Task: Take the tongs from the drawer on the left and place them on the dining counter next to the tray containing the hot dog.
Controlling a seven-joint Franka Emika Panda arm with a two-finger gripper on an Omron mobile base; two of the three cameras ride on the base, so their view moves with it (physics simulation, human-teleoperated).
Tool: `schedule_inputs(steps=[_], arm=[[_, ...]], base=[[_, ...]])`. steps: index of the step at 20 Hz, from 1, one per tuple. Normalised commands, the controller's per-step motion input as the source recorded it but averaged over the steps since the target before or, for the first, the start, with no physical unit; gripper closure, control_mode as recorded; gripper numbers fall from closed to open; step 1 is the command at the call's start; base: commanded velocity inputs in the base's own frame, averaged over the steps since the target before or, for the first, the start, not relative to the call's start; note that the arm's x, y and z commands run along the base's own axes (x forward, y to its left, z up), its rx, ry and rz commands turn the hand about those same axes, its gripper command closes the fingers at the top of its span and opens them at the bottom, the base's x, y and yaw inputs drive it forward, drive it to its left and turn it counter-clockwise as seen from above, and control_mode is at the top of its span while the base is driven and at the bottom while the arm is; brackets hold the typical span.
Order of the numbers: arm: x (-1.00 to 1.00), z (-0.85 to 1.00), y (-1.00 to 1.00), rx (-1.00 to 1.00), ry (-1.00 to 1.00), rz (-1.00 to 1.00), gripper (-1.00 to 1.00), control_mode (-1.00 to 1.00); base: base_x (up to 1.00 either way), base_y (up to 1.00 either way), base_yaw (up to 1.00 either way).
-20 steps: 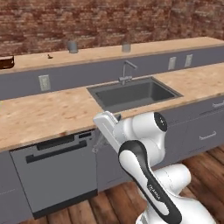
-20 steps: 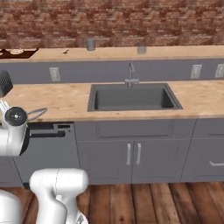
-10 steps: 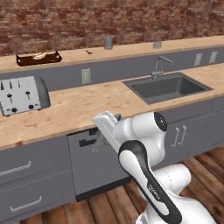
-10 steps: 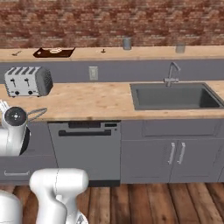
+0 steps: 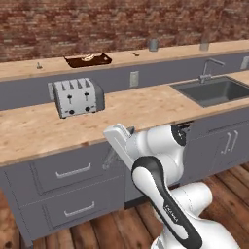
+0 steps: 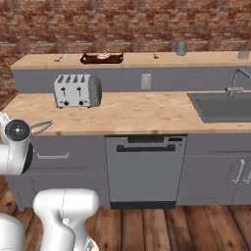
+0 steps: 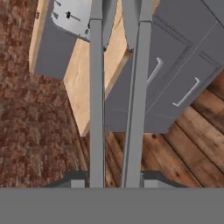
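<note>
In the left base view, the gripper [image 5: 118, 146] sat folded close to the arm, the tongs [image 5: 113, 156] jutting toward seven o'clock; the fingers were largely hidden behind the hand. The tray [image 5: 88, 60] with the hot dog [image 5: 88, 58] lay at eleven o'clock on the dining counter [image 5: 170, 49].

In the right base view, the tongs' looped end poked out at nine o'clock, cut off by the wrist.

In the hand view, the fingers were narrowed onto the tongs' two arms. Held by the far ends, the tongs might swing or clip the toaster [image 7: 76, 18] on the reach across.
</note>
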Motion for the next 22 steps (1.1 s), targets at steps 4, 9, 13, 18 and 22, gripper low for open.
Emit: schedule_inputs(steps=[4,9,13,18,22], arm=[[0.0,0.0,0.0,0.0,0.0,0.0,1.0,1.0],[0.0,0.0,0.0,0.0,0.0,0.0,1.0,1.0],[0.0,0.0,0.0,0.0,0.0,0.0,1.0,1.0],[0.0,0.0,0.0,0.0,0.0,0.0,1.0,1.0],[0.0,0.0,0.0,0.0,0.0,0.0,1.0,1.0]], base=[[-0.09,1.0,0.0],[-0.02,1.0,0.0],[-0.01,1.0,0.0],[0.0,1.0,0.0],[0.08,1.0,0.0]])
